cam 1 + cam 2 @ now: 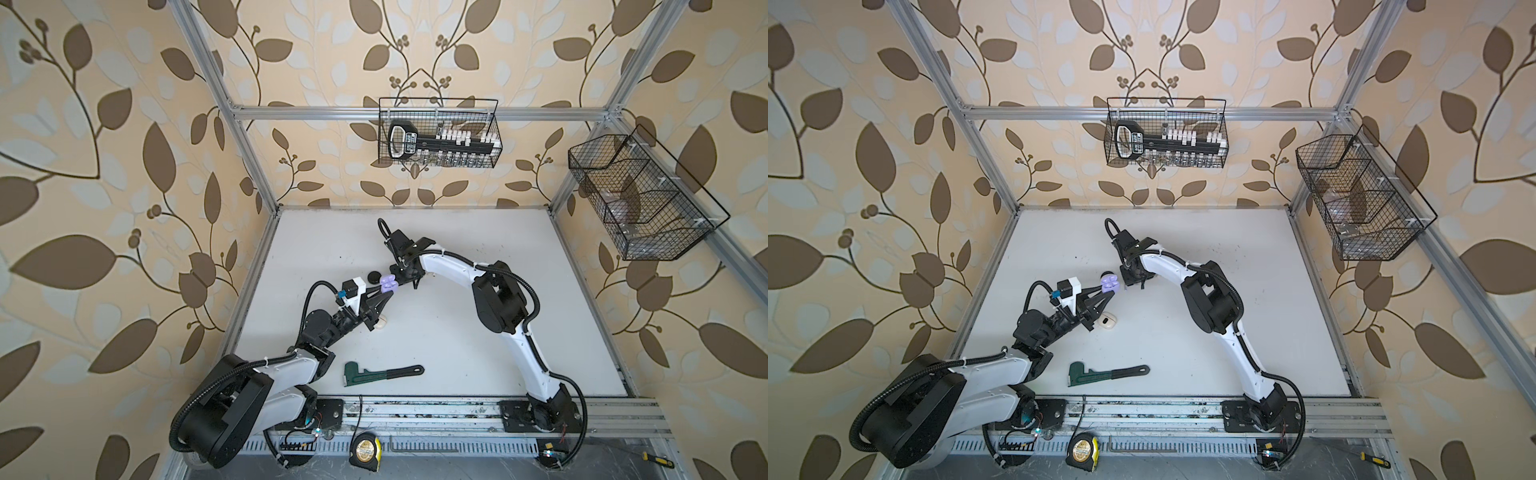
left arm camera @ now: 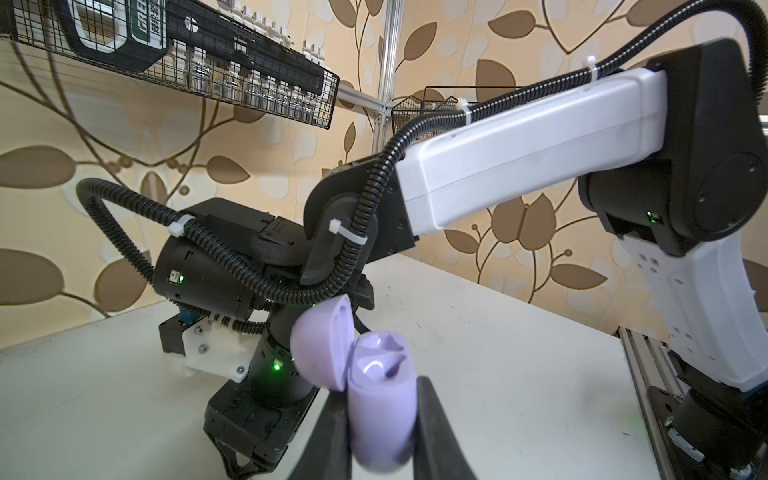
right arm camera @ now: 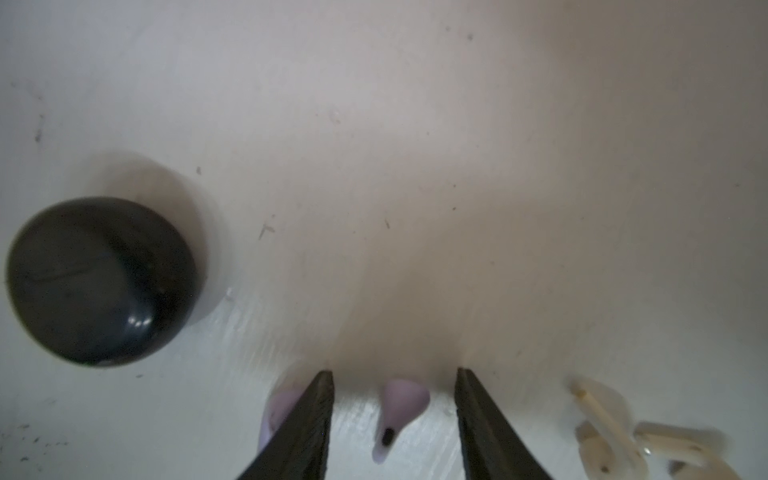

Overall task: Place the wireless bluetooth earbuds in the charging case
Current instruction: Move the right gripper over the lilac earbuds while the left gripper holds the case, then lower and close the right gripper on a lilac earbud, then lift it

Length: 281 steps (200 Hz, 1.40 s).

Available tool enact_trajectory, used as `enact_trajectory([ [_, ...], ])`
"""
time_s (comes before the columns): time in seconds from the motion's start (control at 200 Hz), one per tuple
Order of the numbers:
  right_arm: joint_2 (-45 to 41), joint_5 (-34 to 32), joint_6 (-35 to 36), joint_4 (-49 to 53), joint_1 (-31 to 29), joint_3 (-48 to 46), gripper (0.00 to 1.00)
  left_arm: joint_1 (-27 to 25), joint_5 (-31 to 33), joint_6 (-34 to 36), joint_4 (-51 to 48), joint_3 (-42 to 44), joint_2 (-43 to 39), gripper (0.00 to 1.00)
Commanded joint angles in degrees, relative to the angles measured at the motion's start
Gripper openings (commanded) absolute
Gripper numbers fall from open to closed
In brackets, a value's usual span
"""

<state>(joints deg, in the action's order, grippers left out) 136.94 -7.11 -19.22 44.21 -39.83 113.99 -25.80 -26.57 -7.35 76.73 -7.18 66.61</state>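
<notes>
Open lilac plastic charging case (image 2: 376, 419) pinched tight in left pincer (image 2: 379, 395), right pincer (image 3: 395, 371) spread, straddling small lilac stemmed earbud (image 3: 401, 401) on white worktop (image 3: 415, 166), not touching it.

Lid flipped back and both sockets showing, the lilac charging case (image 2: 380, 415) is held tilted above the white table (image 3: 415, 124). Two lilac earbuds (image 3: 401, 405) lie loose on the tabletop, blurred white earbuds (image 3: 602, 419) nearby and a closed black case (image 3: 102, 280) apart from them.

Charging cases (image 1: 388, 284) I count: three, namely lilac case (image 2: 380, 399), black case (image 3: 102, 280), white case (image 1: 1108, 321).
Lilac earbuds (image 3: 401, 405) near black case: two.
White earbuds (image 3: 602, 424), farther from black case: two, blurred.
Pipe wrench (image 1: 382, 372): one.
</notes>
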Motion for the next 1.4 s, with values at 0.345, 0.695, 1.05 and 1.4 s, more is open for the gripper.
enact_trajectory([
  [0.345, -0.1, 0.5, -0.8, -0.2, 0.4, -3.0, 0.34, 0.2, -0.3, 1.9, 3.0, 0.2, -2.2, 0.00],
  [0.695, -2.2, 0.0, -1.2, -1.7, 0.1, -6.1, 0.30, 0.2, -0.3, 2.0, 2.4, 0.2, -2.9, 0.00],
  [1.05, -2.8, -0.2, -1.6, -2.2, 0.0, -7.1, 0.23, 0.2, -0.2, 2.2, 2.1, 0.2, -3.3, 0.00],
  [1.4, -2.8, -0.4, -2.0, -3.1, 0.1, -7.6, 0.27, 0.1, -0.3, 2.3, 2.0, 0.2, -3.2, 0.00],
])
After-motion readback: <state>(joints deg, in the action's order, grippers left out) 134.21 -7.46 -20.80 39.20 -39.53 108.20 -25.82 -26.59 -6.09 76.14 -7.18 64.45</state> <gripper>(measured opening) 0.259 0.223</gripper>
